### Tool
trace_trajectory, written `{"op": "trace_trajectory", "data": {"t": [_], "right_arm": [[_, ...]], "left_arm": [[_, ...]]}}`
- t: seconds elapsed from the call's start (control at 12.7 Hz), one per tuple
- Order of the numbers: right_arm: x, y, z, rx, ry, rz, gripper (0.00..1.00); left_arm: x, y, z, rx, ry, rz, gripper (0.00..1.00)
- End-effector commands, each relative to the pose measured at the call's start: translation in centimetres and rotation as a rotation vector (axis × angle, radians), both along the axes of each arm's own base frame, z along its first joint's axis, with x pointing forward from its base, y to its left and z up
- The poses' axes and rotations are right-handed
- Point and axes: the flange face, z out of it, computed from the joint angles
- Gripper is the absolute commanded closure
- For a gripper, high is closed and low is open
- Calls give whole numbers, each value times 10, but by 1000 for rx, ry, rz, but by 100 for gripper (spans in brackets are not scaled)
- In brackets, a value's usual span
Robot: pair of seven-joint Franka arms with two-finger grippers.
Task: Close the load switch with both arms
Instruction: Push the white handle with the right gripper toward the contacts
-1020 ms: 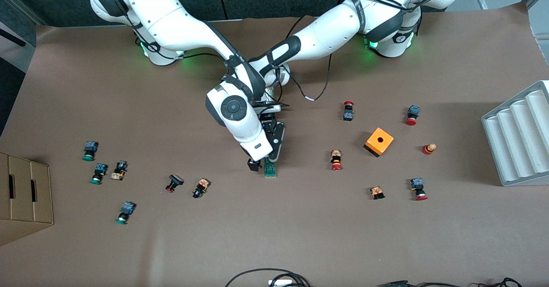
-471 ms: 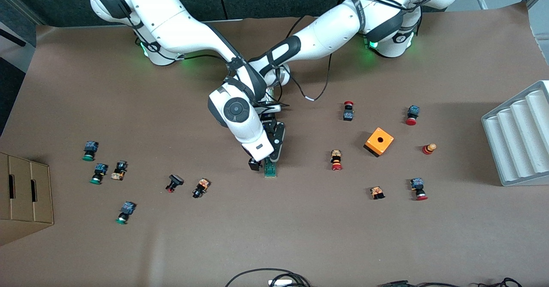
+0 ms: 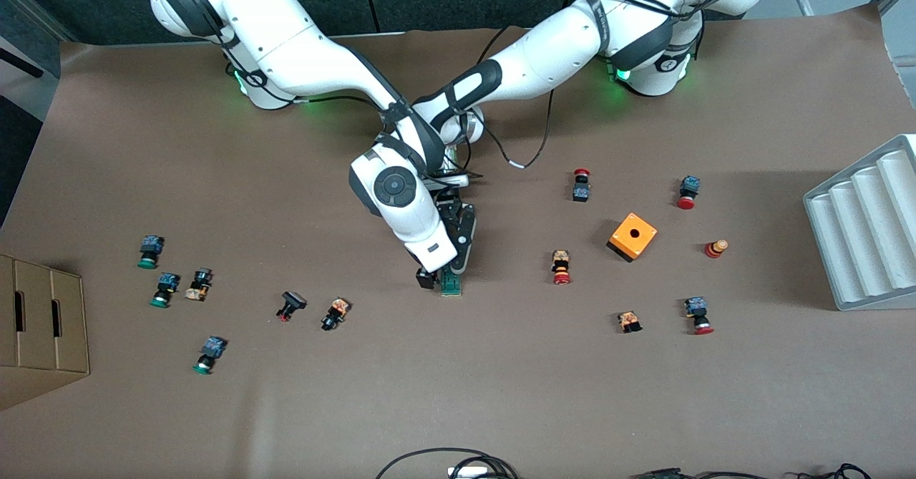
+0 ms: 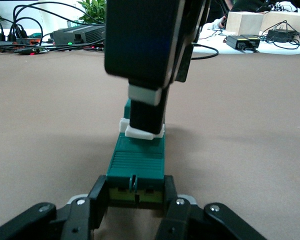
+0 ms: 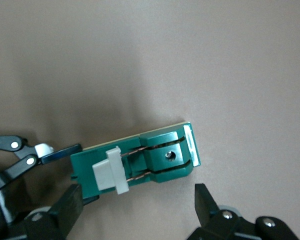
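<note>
The load switch (image 3: 451, 285) is a narrow green block lying on the brown table near its middle. My left gripper (image 3: 454, 267) is shut on one end of it; in the left wrist view its fingers (image 4: 97, 197) clamp the green end (image 4: 136, 165). My right gripper (image 3: 428, 276) hangs low beside the switch, open. In the right wrist view its fingers (image 5: 70, 210) stand wide apart alongside the switch (image 5: 162, 152), with the white sliding piece (image 5: 109, 171) near one finger. In the left wrist view that finger stands at the white piece (image 4: 142, 133).
An orange cube with a hole (image 3: 632, 235) and several red push buttons (image 3: 561, 267) lie toward the left arm's end. Green-capped buttons (image 3: 149, 250) and a cardboard box (image 3: 43, 328) are at the right arm's end. A grey rack (image 3: 862, 225) stands by the table's edge. Cables (image 3: 458, 465) lie at the front edge.
The right arm's hand has shifted slightly down toward the switch. The left gripper and the switch have not visibly moved.
</note>
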Motion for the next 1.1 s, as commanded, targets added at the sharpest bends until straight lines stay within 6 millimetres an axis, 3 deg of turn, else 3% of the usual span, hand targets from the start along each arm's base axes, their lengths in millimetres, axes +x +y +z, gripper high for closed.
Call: {"op": "trace_trajectory", "data": {"t": [0.0,1.02], "right_arm": [[4,6,-8,20,-26,-1,0],[4,9,-22,32,-38,-7,0]], "left_arm": [[-1,-4,-6,23,-17,-16,72],[-1,-4,-6,23,-18,-15,73]]}}
